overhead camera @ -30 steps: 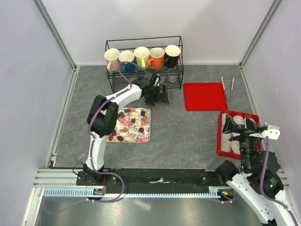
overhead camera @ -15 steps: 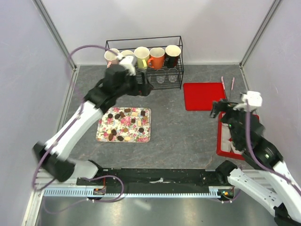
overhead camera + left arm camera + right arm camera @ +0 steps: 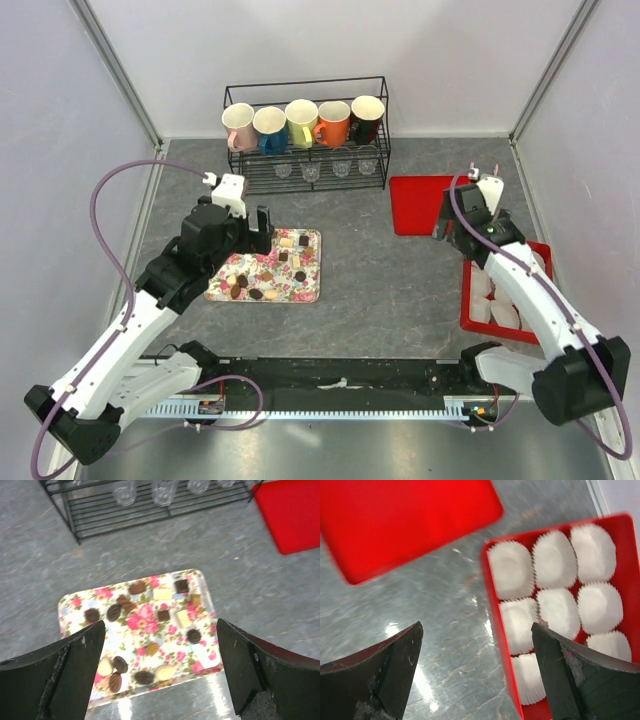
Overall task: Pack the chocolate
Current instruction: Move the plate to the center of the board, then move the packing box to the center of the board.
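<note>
The chocolate (image 3: 268,265) lies as several small dark, tan and cream pieces on a flowered tray (image 3: 311,291). My left gripper (image 3: 250,232) hangs open above the tray's far left part. In the left wrist view the chocolate (image 3: 114,612) on the tray (image 3: 205,652) shows between the wide-apart jaws of the left gripper (image 3: 160,623), nothing held. My right gripper (image 3: 455,228) is open above the table, between the flat red lid (image 3: 425,205) and the red box (image 3: 466,300). In the right wrist view the right gripper (image 3: 477,625) straddles the rim of the box (image 3: 492,600), which holds white paper cups (image 3: 555,560).
A black wire rack (image 3: 305,165) with a row of coloured mugs (image 3: 300,120) and upturned glasses stands at the back. The red lid (image 3: 405,520) lies flat behind the box, to its left. Grey walls close in on the left and right.
The left arm swung back from the rack and now hovers over the tray. The right arm came down and reached forward to the gap between lid and box. Both grippers stayed open.
</note>
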### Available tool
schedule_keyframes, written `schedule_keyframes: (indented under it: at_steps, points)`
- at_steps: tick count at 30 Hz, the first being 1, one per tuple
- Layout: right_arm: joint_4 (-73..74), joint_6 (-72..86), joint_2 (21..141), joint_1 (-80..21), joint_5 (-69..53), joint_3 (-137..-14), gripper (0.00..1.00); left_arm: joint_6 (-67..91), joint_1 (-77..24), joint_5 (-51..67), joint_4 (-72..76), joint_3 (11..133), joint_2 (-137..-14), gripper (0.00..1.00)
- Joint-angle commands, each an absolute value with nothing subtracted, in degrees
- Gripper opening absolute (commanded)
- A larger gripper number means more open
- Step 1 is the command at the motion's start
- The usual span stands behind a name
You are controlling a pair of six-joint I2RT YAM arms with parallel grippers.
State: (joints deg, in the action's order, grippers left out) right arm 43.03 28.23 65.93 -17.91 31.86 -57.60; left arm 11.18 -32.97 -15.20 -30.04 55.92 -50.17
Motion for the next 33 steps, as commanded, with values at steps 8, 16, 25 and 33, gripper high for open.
schedule_keyframes:
  at_steps: [8,16,25,33]
  points:
    - [40.44,30.06,75.41,-3.08,15.66,-54.94,0.98,7.21,-32.87,-20.13,-26.19,51.33,-45.53,1.00]
    - [37.80,27.25,77.87,-2.11,4.76,-49.23,0.98,7.38,-32.87,-19.60,-26.02,50.89,-45.17,0.99]
    - [37.18,31.79,73.48,-11.59,-1.94,-44.21,0.98,7.56,-32.96,-19.25,-25.84,50.63,-45.09,0.99]
    - [32.88,41.74,73.38,-26.35,0.95,-45.79,0.98,7.65,-32.87,-19.34,-25.66,50.45,-45.53,0.99]
